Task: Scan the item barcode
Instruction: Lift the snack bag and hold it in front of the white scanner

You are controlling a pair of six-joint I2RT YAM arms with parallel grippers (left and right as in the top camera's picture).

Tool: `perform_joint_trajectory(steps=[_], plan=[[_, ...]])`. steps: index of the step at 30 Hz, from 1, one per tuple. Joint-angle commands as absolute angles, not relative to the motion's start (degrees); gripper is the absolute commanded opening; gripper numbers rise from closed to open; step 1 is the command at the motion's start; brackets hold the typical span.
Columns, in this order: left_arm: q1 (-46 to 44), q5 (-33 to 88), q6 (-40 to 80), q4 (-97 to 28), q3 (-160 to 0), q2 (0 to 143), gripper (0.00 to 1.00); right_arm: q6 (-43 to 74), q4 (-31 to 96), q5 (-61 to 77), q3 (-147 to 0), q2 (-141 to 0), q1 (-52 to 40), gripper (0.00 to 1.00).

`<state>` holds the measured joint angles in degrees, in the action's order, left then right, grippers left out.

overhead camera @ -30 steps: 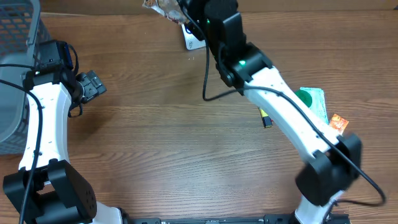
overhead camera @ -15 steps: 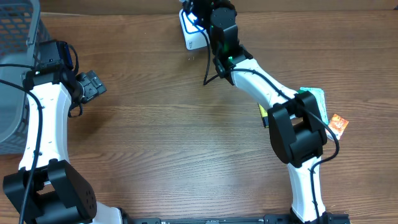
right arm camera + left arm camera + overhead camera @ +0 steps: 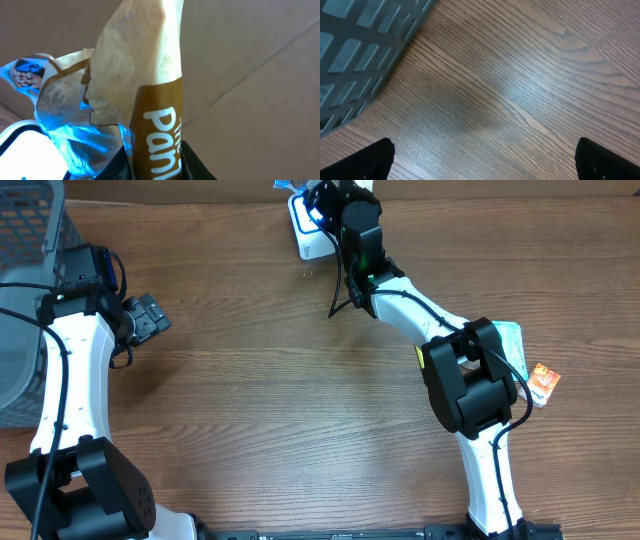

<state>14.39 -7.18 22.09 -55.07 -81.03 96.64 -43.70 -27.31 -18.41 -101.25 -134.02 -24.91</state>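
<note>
Right now, my right claw (image 3: 152, 167) is pinched narrow around a snack packet (image 3: 150, 75), which I hold upright at the far edge of the wooden table (image 3: 300, 400). Seen from my right wrist, the packet is a crinkled beige wrapper with a brown band down one side. The band carries large white letters, only partly readable. The packet's lower left part is clear film glowing with blue light. Just below that glow, in the bottom left corner of the wrist view, sits the white scanner (image 3: 20, 150). Brown cardboard (image 3: 260, 60) fills the background behind the packet. From overhead, my right arm (image 3: 470, 370) stretches from the near right side of the table to the far middle and ends over the scanner. Only a small corner of the packet shows at the top edge. My left claw (image 3: 150, 315) hangs over the left side of the table, its two fingers spread wide above bare wood. A grey plastic basket (image 3: 25, 240) stands at the far left corner, near that claw. Beside my right arm's elbow lie a green packet (image 3: 510, 340) and a small orange packet (image 3: 543, 380), close together.
</note>
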Motion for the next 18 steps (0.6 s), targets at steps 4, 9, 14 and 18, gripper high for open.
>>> perform_joint_trajectory(steps=[4,9,14,18], plan=[[14.61,-7.90,21.87,-55.05,-81.69,95.98,1.00,-41.82,-25.41,-19.14,-102.45,-135.52,-26.28,0.05],[14.61,-7.90,21.87,-55.05,-81.69,95.98,1.00,-42.46,-24.73,-21.23,-102.45,-135.52,-28.05,0.06],[14.61,-7.90,21.87,-55.07,-81.69,95.98,1.00,-42.44,-24.69,-21.45,-102.45,-135.52,-29.80,0.05],[14.61,-7.90,21.87,-55.05,-81.69,95.98,1.00,-42.44,-24.71,-21.50,-102.45,-135.52,-31.27,0.04]])
